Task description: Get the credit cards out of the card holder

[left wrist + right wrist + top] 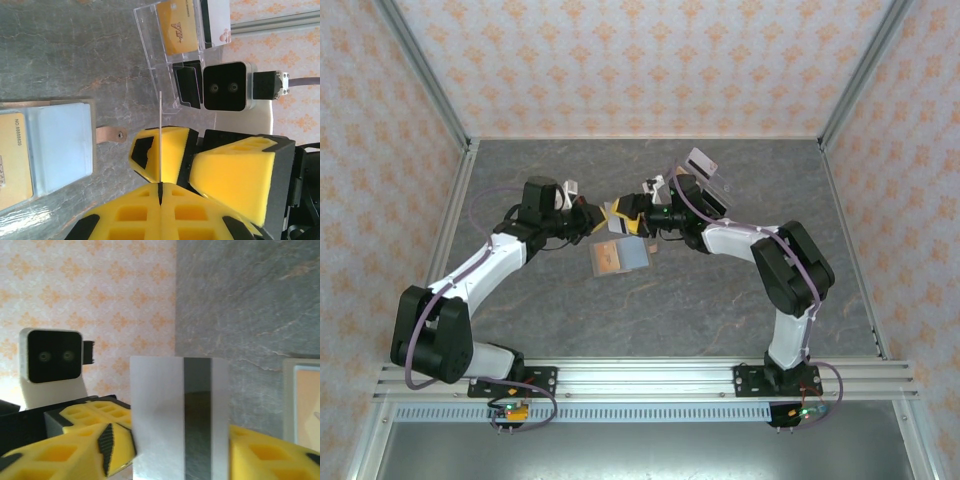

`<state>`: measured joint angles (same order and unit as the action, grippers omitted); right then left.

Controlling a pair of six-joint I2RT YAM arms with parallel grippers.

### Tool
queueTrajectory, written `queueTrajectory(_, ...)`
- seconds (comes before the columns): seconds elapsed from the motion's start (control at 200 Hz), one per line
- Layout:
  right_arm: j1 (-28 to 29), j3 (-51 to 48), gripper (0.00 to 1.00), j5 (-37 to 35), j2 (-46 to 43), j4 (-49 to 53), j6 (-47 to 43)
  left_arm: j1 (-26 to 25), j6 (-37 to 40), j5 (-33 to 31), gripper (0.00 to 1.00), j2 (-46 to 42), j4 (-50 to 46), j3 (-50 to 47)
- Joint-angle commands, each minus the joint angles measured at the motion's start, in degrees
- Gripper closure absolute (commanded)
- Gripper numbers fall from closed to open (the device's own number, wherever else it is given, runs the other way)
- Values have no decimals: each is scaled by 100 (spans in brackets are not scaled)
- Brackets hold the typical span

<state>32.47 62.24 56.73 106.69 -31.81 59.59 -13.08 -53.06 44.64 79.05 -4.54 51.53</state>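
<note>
**A:** Well, where do we have the whitish-pink card (155, 410)?
**B:** Pinched in our left end effector (160, 186) above the middle of the surface (720, 300). It juts straight from the closed fingertips toward the right edge, with its dark stripe along its long axis.
**A:** And our right end effector (182, 460)?
**B:** Jaws apart, flanking that card. We cannot tell if they touch it.
**A:** The card holder (62, 145)?
**B:** Lying open mid-surface, with the orange-yellow card (15, 160) in one panel.

One wallet (60, 145), one clear stand (157, 65)
</note>
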Motion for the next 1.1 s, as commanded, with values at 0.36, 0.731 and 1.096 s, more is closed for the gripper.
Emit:
queueTrajectory(0.36, -36, -19, 88, -150, -250, 313, -453, 74, -26, -114, 100, 98, -70, -137)
queueTrajectory(0.731, -380, 795, 100, -2325, -1096, 4273, -3628, 163, 1051, -1644, 35, 121, -1847, 223)
queueTrajectory(1.096, -1084, 2138, 100, -4416, -1013, 5947, -5954, 249, 1826, -2530, 9, 29, -2574, 421)
